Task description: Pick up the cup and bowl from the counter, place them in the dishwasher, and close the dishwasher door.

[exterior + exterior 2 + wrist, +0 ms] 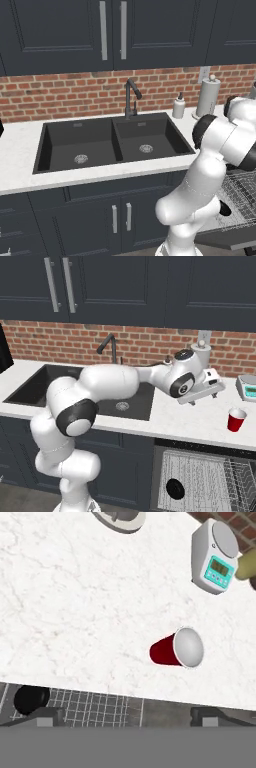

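Observation:
A red cup point(236, 419) stands upright on the white counter point(190, 421), near its front edge and right of the sink. In the hand view the cup point(175, 649) is ahead of the fingertips and a little to the right, grey inside. My gripper point(207, 393) hovers over the counter to the left of the cup, apart from it. In the hand view the gripper point(127, 719) is open, with nothing between its fingers. Below the counter the dishwasher rack point(200, 481) is pulled out over the dropped dark door point(225, 239). A round black bowl point(175, 489) lies in the rack.
A black double sink point(115, 142) with a faucet point(131, 97) lies left of the arm. A soap bottle point(178, 106) and a paper towel holder point(208, 96) stand by the brick wall. A white kitchen scale point(216, 554) sits behind the cup.

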Available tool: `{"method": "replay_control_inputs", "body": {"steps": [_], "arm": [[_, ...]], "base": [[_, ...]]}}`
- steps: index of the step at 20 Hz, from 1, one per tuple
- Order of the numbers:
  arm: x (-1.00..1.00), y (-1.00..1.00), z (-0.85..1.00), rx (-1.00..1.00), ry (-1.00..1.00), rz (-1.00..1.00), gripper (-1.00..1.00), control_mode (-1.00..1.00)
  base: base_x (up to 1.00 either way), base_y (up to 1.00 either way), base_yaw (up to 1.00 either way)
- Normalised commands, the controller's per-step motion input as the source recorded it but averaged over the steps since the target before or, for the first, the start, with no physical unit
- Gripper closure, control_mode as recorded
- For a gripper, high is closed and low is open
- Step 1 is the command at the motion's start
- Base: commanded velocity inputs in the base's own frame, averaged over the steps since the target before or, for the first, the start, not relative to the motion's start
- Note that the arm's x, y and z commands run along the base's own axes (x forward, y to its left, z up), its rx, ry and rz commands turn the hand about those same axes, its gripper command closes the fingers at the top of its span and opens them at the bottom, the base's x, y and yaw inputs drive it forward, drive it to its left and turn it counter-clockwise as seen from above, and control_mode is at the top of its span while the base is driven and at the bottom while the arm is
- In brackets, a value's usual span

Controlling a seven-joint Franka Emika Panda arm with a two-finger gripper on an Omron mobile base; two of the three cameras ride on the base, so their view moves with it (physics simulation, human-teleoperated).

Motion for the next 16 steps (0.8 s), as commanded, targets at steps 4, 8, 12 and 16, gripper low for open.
{"method": "replay_control_inputs", "body": {"steps": [4,8,12,16], "arm": [[0.24,-0.45,-0.06,0.0,0.02,-0.07,-1.0,-1.0],[0.28,-0.36,-0.04,0.0,0.01,-0.12,-1.0,-1.0],[0.21,-0.26,-0.01,0.0,0.0,-0.05,-1.0,-1.0],[0.17,-0.16,-0.07,0.0,0.0,0.0,-1.0,-1.0]], "base": [[0.0,0.0,0.0],[0.0,0.0,0.0],[0.0,0.0,0.0],[0.0,0.0,0.0]]}}
